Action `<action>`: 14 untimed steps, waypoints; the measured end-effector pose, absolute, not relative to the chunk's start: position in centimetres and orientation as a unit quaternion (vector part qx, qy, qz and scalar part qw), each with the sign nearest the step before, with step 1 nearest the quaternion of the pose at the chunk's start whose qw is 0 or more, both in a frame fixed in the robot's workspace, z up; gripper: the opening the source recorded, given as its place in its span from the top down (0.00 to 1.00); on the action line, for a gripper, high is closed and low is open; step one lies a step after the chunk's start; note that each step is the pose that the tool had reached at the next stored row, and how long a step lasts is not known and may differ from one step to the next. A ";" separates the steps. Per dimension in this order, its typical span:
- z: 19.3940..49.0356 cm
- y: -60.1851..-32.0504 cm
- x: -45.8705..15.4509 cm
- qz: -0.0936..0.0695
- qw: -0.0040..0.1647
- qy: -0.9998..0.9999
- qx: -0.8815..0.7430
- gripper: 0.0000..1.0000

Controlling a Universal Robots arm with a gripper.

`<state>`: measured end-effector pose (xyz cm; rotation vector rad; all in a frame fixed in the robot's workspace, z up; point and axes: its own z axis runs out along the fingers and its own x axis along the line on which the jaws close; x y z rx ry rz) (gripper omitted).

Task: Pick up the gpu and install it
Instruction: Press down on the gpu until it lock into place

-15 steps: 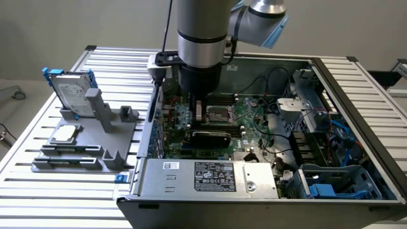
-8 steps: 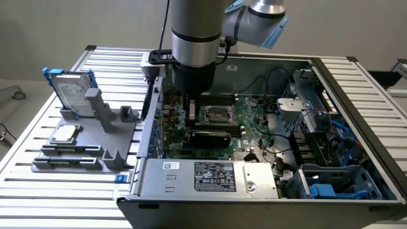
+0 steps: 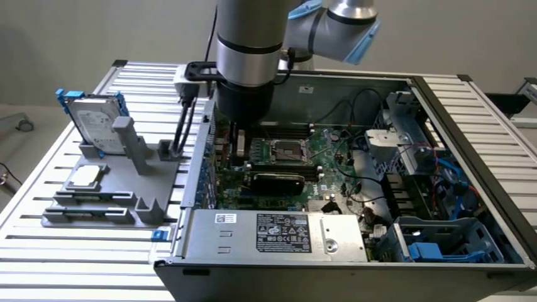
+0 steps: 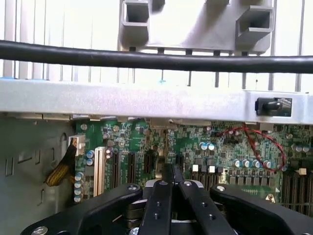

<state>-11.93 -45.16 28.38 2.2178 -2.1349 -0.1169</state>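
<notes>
The pincer (image 4: 172,169) is seen with its black fingers (image 4: 157,205) drawn together and nothing clamped between them, poised above the green motherboard (image 4: 195,147) inside the open computer case (image 3: 470,157). The gpu (image 3: 275,182) is found lying in the case with its black rounded shroud upward, just below the processor socket (image 3: 285,151) in the exterior view. On the desk (image 3: 50,264), a hard drive (image 3: 92,119) is held upright in a grey fixture (image 3: 109,195) at the exterior view's left.

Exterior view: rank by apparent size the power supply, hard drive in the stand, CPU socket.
1. power supply, clearly largest, though nearest the camera
2. hard drive
3. CPU socket, smallest, but farther back, so its gap to the drive is unsure
</notes>
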 end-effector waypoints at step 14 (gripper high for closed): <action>29.2 -45.2 -12.9 -0.048 0.052 -0.692 0.718 0.89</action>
